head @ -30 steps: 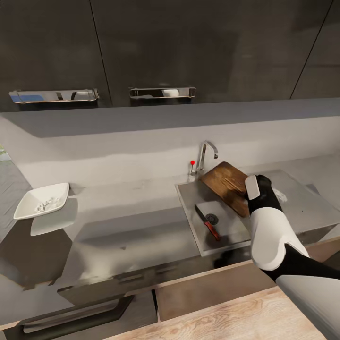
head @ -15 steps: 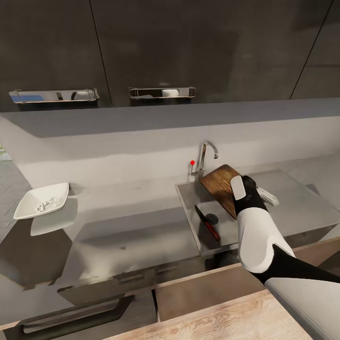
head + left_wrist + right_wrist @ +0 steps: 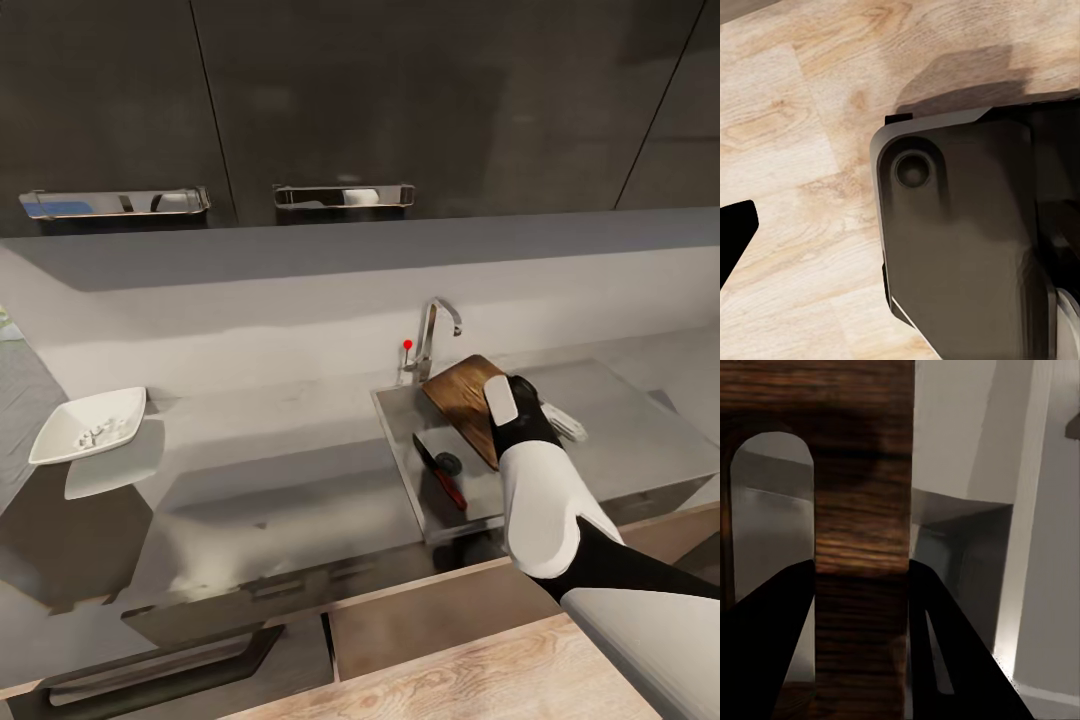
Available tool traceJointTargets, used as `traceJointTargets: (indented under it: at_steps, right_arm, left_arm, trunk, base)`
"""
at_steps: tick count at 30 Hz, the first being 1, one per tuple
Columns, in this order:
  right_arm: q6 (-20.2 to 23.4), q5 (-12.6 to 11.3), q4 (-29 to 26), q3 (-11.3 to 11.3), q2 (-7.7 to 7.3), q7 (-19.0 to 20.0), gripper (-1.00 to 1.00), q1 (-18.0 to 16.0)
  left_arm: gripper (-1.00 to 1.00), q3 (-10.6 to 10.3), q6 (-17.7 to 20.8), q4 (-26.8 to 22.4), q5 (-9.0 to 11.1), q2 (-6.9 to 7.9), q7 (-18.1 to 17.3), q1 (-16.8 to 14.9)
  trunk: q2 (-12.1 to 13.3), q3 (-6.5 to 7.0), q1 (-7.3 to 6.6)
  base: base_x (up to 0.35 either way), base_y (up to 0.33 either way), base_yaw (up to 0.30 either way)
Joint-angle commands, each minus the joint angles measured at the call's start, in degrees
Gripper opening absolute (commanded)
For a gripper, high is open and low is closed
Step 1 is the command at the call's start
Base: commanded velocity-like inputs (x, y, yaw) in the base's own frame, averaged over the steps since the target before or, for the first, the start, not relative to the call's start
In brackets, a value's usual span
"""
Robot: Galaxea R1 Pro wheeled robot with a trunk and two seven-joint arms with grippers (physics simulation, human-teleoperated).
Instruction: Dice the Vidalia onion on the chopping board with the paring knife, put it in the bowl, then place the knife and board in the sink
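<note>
At far left the bowl [image 3: 88, 427] sits on the countertop [image 3: 270, 480] with white onion bits [image 3: 92, 435] inside, so we judge dicing and transfer done. In the sink [image 3: 400, 430] the knife [image 3: 441, 473] lies by the drain. Our right gripper [image 3: 861, 585] is clenched on the board [image 3: 462, 398] beside its handle slot, holding it tilted over the basin's far right corner. We take the last step to be in hand: lower the board in, clear of the tap [image 3: 436, 330], then let go. Our left claw is empty. We can read no writing or brand.
</note>
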Motion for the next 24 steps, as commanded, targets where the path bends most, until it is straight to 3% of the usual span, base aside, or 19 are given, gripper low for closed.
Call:
traceJointTargets:
  at_steps: [1, 4, 11, 24]
  right_arm:
    - [0.53, 0.0, 0.37, -0.12, 0.04, 0.27, -1.0, -0.07]
    - [0.54, -0.44, 2.54, -0.11, 0.04, 1.23, -1.0, -0.08]
    - [0.5, -5.2, 4.57, -0.1, 0.04, 2.75, -1.0, -0.04]
    - [2.21, -6.14, 3.25, 0.44, 0.04, 2.76, -1.0, -0.09]
  left_arm:
    - [1.0, -0.48, -0.3, 0.15, 0.31, -0.03, 0.03, -0.06]
    - [1.0, -0.48, -0.3, 0.16, 0.31, -0.03, 0.03, -0.03]
    - [1.0, -0.48, -0.3, 0.15, 0.31, -0.03, 0.03, -0.05]
    - [1.0, -0.48, -0.21, 0.16, 0.22, 0.15, -0.15, -0.01]
  trunk:
    - [-0.11, -0.11, 0.03]
    - [-0.11, -0.11, 0.03]
    - [-0.11, -0.11, 0.03]
    - [-0.12, -0.11, 0.03]
  base:
    - [0.0, 0.0, 0.0]
    - [0.0, 0.0, 0.0]
    - [0.0, 0.0, 0.0]
    - [0.0, 0.0, 0.0]
